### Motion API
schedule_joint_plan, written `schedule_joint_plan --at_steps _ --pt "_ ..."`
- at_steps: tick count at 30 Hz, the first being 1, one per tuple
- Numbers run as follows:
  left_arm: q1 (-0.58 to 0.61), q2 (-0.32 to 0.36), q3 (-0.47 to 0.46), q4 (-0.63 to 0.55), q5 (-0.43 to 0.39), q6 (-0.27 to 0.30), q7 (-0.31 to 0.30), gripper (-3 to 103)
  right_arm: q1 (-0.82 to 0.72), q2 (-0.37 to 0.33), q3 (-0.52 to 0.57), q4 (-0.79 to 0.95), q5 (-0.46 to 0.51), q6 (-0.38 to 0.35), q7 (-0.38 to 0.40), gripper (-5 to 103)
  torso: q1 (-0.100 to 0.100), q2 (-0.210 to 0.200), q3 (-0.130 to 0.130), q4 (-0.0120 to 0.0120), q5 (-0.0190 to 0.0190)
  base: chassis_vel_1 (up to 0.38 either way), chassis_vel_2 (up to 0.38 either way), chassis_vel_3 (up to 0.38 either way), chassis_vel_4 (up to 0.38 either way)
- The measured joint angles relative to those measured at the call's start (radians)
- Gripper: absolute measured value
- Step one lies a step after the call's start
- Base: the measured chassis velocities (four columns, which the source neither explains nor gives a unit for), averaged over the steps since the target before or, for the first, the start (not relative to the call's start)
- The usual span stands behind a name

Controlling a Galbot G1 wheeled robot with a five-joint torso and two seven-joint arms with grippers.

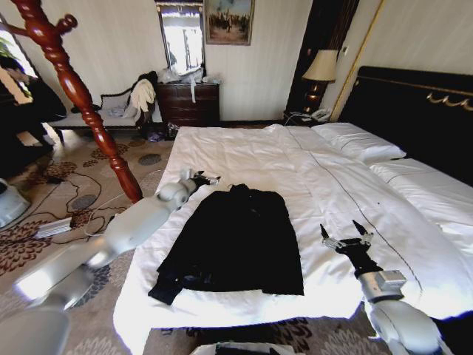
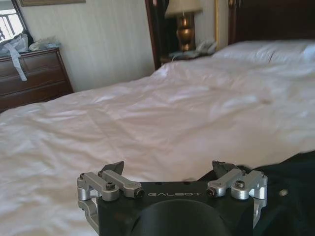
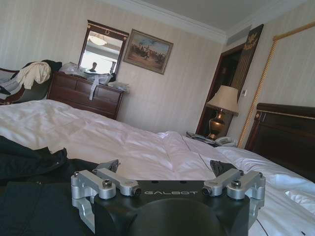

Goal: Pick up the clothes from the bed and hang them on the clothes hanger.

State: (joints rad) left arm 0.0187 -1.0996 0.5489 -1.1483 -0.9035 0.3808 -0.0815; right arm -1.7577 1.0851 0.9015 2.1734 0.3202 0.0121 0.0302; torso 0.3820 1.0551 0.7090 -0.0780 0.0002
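The clothes (image 1: 235,240), a black long-sleeved garment, lie spread flat on the white sheet of the bed (image 1: 347,200), in the part nearest the robot, collar toward the far end and hem toward the near edge. One dark sleeve trails down to the lower left corner of the garment, near the mattress edge.

The left claw (image 1: 207,178) hovers over the sheet just beside the collar, to the left of it and slightly beyond; it does not touch the fabric. Its fingers stand apart, with nothing between them. In the left wrist view the left claw (image 2: 170,167) shows both dark fingertips (image 2: 112,168) spread wide above bare white sheet, with a black edge of the clothes (image 2: 290,187) just past one finger.

The right claw (image 1: 345,231) hangs over the sheet to the right of the garment, near its lower right corner but clear of it, a strip of white sheet between them. Its two tips are also spread, empty. In the right wrist view the right claw (image 3: 167,166) has the clothes (image 3: 34,162) lying off to one side, rumpled and dark against the sheet.

A turned red-brown wooden post (image 1: 77,96) stands on the carpet left of the bed.
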Motion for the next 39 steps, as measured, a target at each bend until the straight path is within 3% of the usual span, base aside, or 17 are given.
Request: schedule_joint_plan --at_steps 2,3,5,7,9,13,18,26,30,35,39 --pt "-0.037 -0.05 0.022 0.071 0.033 0.092 0.0 100 0.0 0.0 0.0 0.0 0.0 0.0 0.0 100 0.0 0.0 0.0 0.0006 0.0 0.0 0.0 0.0 0.0" --pt "-0.037 -0.05 0.022 0.071 0.033 0.092 0.0 100 0.0 0.0 0.0 0.0 0.0 0.0 0.0 100 0.0 0.0 0.0 0.0006 0.0 0.0 0.0 0.0 0.0" --pt "-0.063 -0.098 0.031 0.128 0.025 0.189 0.009 100 0.001 0.0 -0.001 0.0 0.0 0.0 0.0 100 0.0 0.0 0.0 0.0003 -0.0002 0.0 0.0 0.0 0.0" --pt "-0.087 -0.161 0.03 0.195 0.014 0.246 0.016 100 0.001 0.0 -0.001 -0.001 0.001 -0.001 0.0 100 0.0 0.0 0.0 0.0006 0.0 0.0 0.0 0.0 0.0" --pt "-0.1 -0.199 0.028 0.241 0.016 0.26 0.026 100 0.001 0.0 -0.001 -0.001 0.001 -0.001 0.0 100 0.0 0.0 0.0 0.0002 -0.0001 0.0 0.0 0.0 0.0" --pt "-0.149 -0.349 0.018 0.437 0.058 0.309 0.074 100 0.001 0.0 -0.001 -0.001 0.001 -0.001 0.001 100 0.0 0.0 0.0 -0.0004 0.0001 0.0 0.0 0.0 0.0" --pt "-0.167 -0.424 -0.007 0.575 0.121 0.353 0.11 100 0.001 -0.001 -0.001 -0.001 0.001 -0.001 0.001 100 0.0 0.0 0.0 0.0003 0.0 0.0 0.0 0.0 0.0" --pt "-0.134 -0.444 -0.055 0.664 0.211 0.36 0.141 100 0.001 -0.001 -0.001 -0.001 0.001 -0.001 0.001 100 0.0 0.0 0.0 0.0003 -0.0003 0.0 0.0 0.0 0.0" --pt "-0.123 -0.463 -0.082 0.722 0.257 0.335 0.165 100 0.001 -0.001 -0.001 -0.001 0.001 -0.001 0.001 100 0.0 0.0 0.0 0.0005 -0.0003 0.0 0.0 0.0 0.0" --pt "-0.104 -0.511 -0.171 0.822 0.395 0.275 0.194 100 0.002 -0.001 -0.001 -0.001 0.001 -0.001 0.001 100 0.0 0.0 0.0 -0.0006 -0.0004 0.0 0.0 0.0 0.0" --pt "-0.1 -0.514 -0.203 0.849 0.419 0.265 0.197 100 0.001 -0.001 -0.001 -0.001 0.001 -0.001 0.001 100 0.0 0.0 0.0 0.0001 -0.0003 0.0 0.0 0.0 0.0"
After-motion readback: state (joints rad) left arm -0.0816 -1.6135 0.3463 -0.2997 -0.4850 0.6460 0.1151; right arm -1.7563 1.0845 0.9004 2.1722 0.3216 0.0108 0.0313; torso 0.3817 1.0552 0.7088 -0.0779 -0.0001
